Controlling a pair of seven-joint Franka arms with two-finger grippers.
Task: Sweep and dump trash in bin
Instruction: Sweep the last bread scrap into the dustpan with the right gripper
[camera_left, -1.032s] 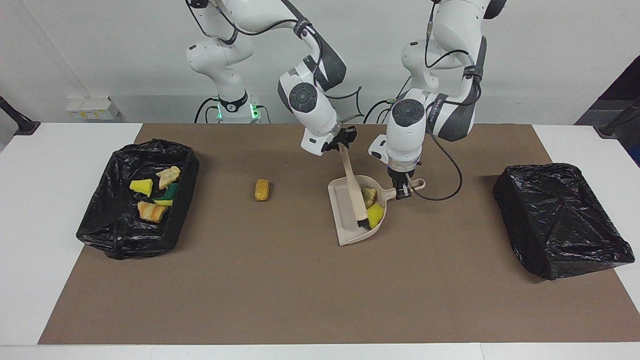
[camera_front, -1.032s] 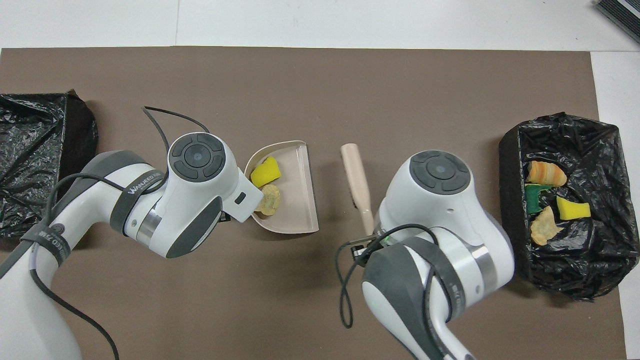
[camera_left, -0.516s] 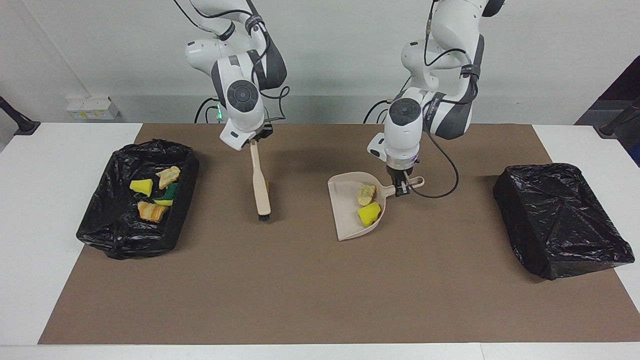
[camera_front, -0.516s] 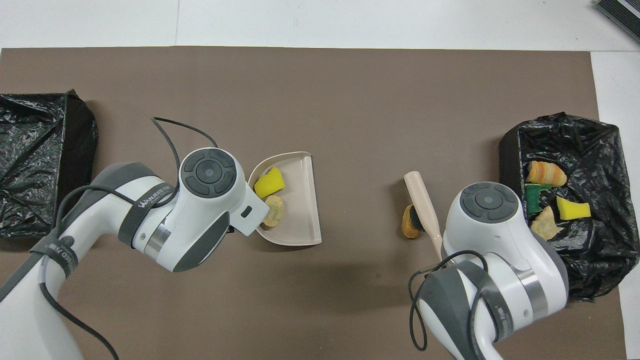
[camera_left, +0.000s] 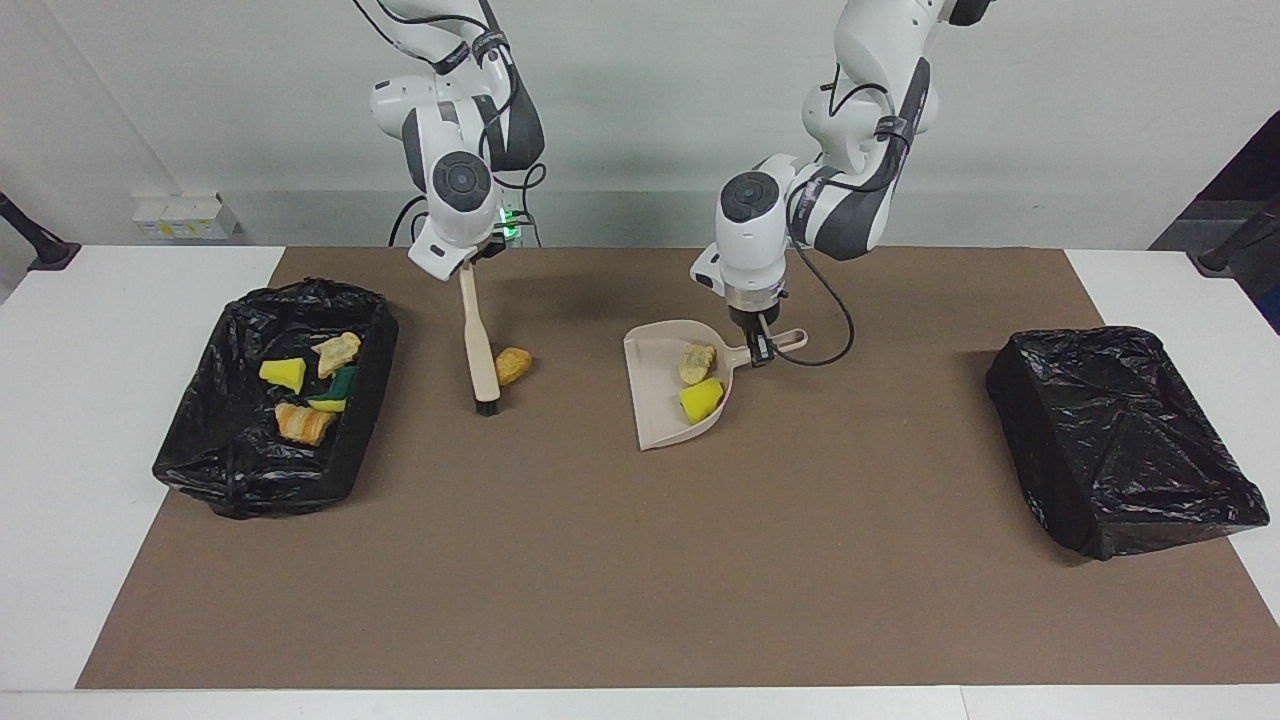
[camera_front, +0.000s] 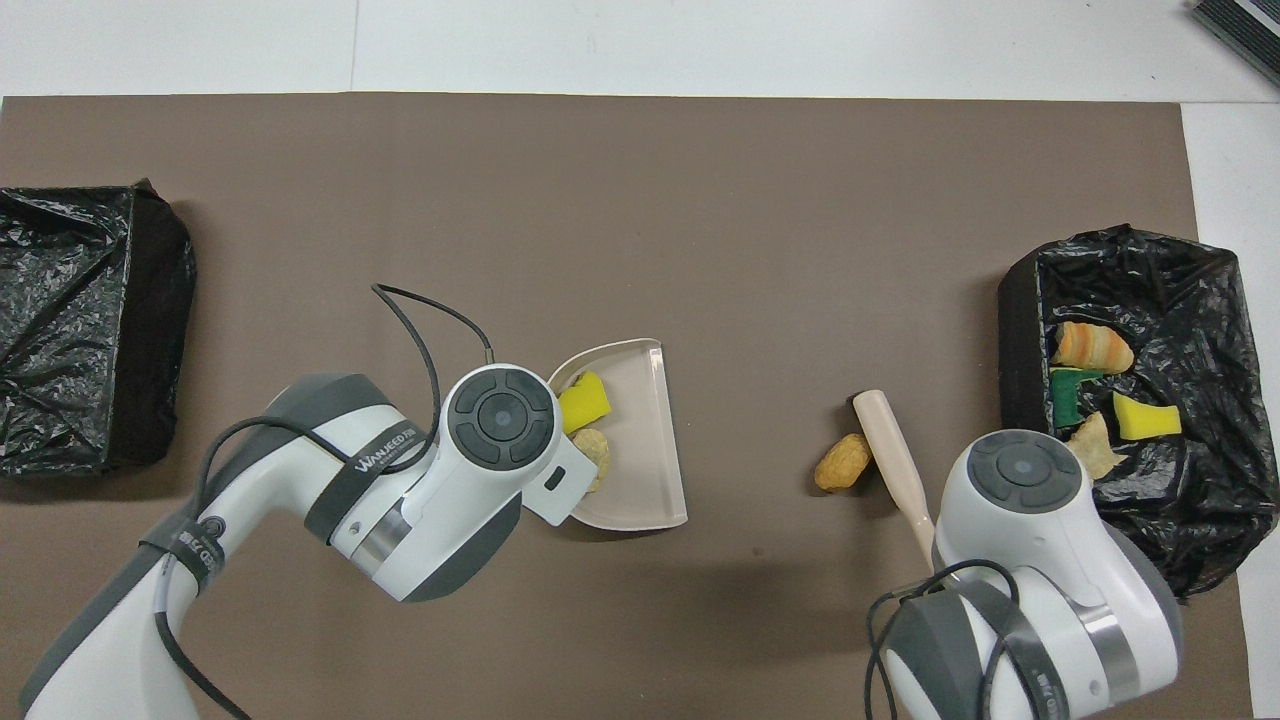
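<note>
Where mat shows, tan-orange lump (camera_left: 513, 365), bread-like

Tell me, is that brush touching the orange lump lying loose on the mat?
Touching. In the overhead view the tan-orange lump lies flush against the brush with no mat between them, and the facing view agrees.

Between the dustpan (camera_left: 668, 390) and the brush (camera_left: 479, 345) you have open brown mat (camera_left: 600, 560) — only one tan lump (camera_left: 512, 365) sits there, just beside the brush. The tabletop strip farther from the robots is unobstructed. A black-lined bin (camera_left: 275, 395) and another (camera_left: 1120, 435) block each end.
</note>
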